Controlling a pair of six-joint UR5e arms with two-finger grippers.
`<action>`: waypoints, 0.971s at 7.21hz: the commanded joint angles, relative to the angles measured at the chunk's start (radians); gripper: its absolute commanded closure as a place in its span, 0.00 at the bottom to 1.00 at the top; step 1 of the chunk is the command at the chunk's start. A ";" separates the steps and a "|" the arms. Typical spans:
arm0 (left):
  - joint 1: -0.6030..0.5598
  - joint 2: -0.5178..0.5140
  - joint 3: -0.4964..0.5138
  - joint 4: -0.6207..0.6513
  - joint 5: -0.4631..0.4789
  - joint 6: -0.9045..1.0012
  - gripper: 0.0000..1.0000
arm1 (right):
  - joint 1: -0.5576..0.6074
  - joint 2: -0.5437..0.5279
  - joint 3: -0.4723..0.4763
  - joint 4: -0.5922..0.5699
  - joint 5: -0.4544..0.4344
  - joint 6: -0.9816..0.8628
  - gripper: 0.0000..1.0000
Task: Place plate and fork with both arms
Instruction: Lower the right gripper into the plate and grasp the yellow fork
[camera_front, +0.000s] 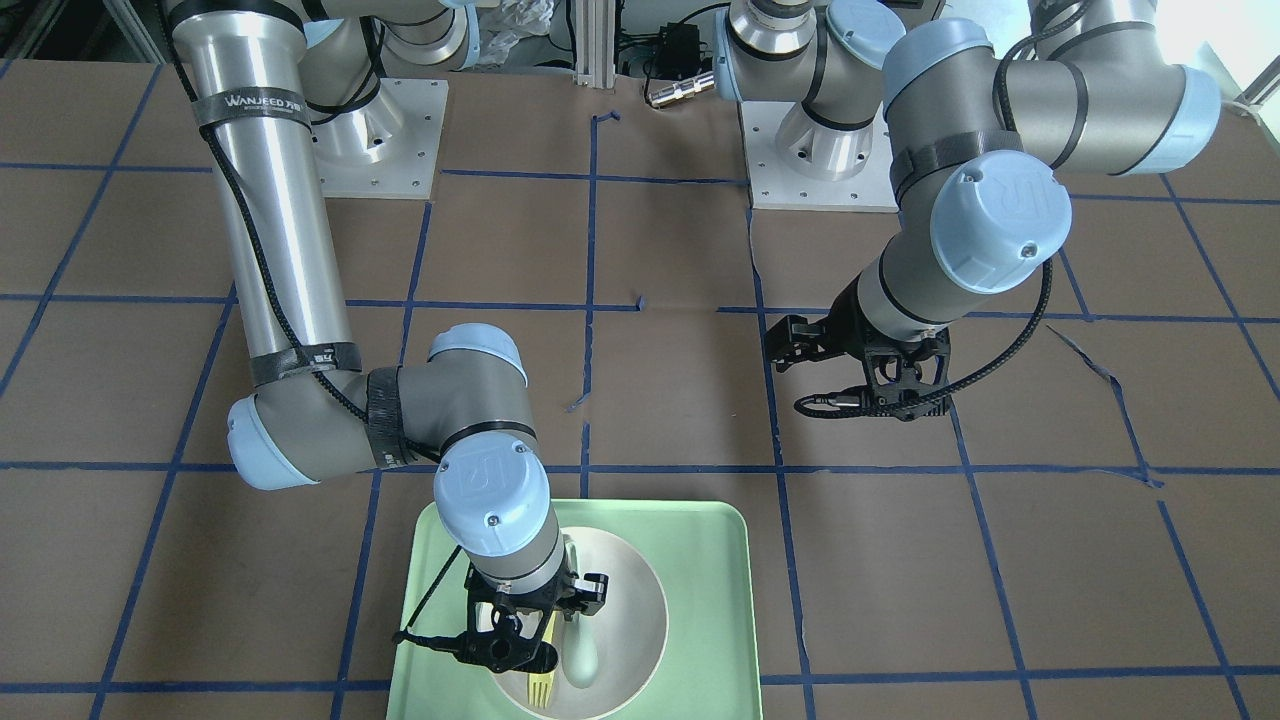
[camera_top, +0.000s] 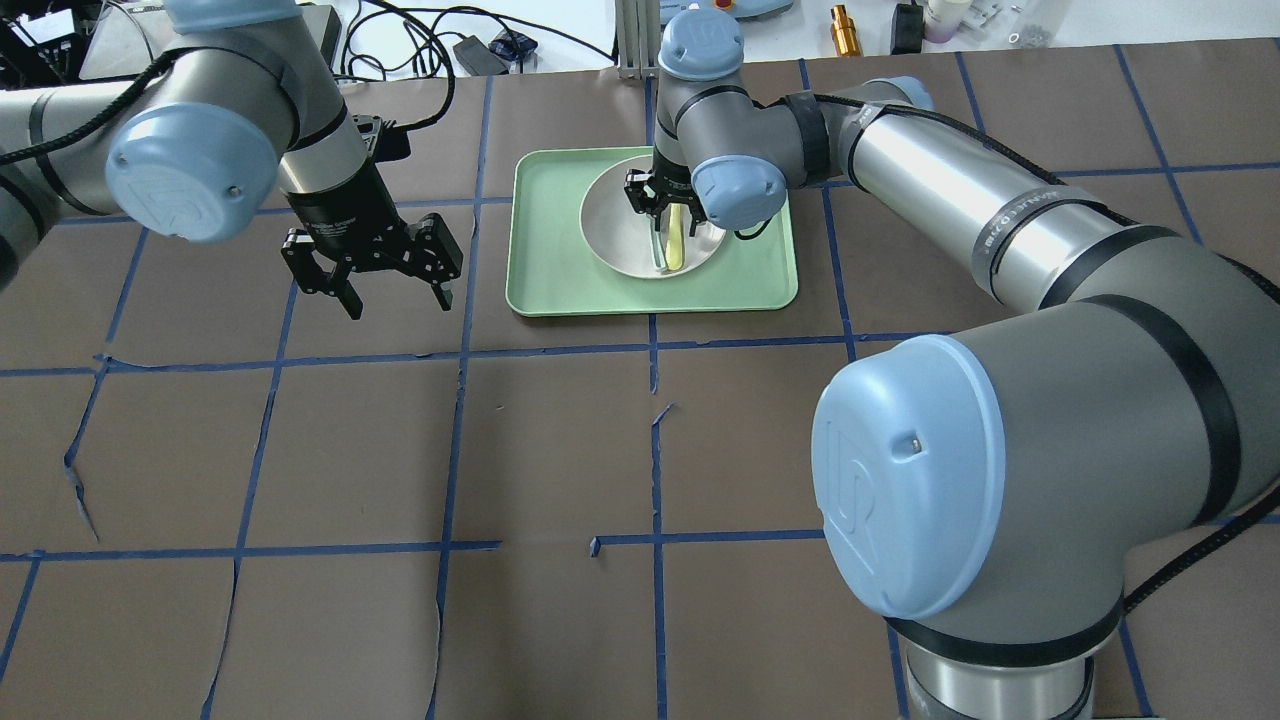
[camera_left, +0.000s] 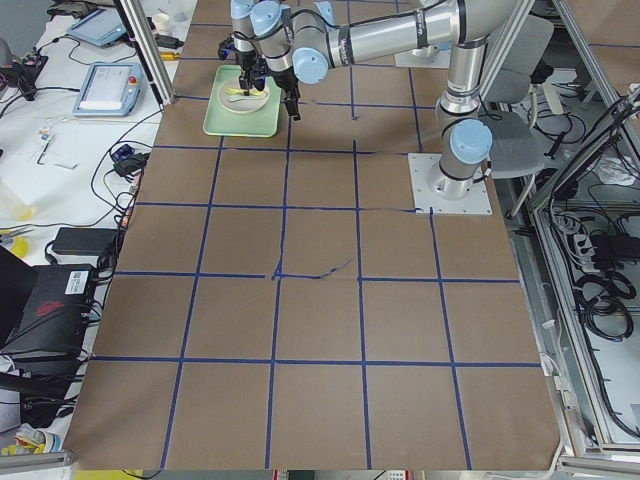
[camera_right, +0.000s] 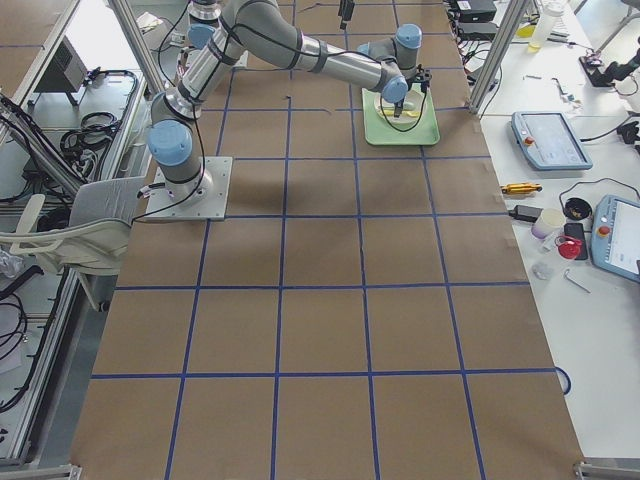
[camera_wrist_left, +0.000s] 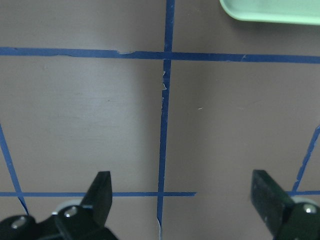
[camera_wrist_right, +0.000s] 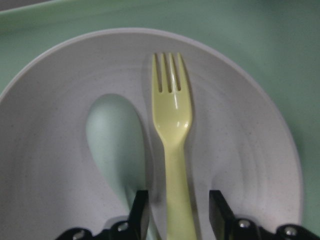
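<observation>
The white plate (camera_front: 640, 600) sits in a mint-green tray (camera_front: 710, 560). The pale yellow fork (camera_wrist_right: 172, 115) lies in the plate beside a grey-green spoon (camera_wrist_right: 112, 135), tines pointing away from the wrist. My right gripper (camera_wrist_right: 177, 215) is down over the plate (camera_top: 620, 230), open, with one finger on each side of the fork's handle and small gaps between. The fork's tines show below the gripper in the front view (camera_front: 541, 688). My left gripper (camera_top: 398, 300) is open and empty, above bare table beside the tray (camera_top: 550, 250).
The table is brown paper with blue tape grid lines. The tray's corner (camera_wrist_left: 270, 10) shows at the top of the left wrist view. The arm bases (camera_front: 380, 140) stand at the robot's side of the table. Tablets and cables lie beyond the table's far edge.
</observation>
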 joint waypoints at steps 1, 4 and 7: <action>0.000 0.000 -0.001 0.000 0.000 0.002 0.00 | 0.001 -0.005 0.000 0.001 -0.023 -0.001 0.47; 0.000 -0.002 -0.001 0.000 0.000 0.002 0.00 | 0.001 0.004 0.005 0.000 -0.024 -0.001 0.47; 0.000 0.000 -0.003 -0.001 -0.001 0.002 0.00 | 0.001 0.007 0.002 0.001 -0.015 0.006 0.85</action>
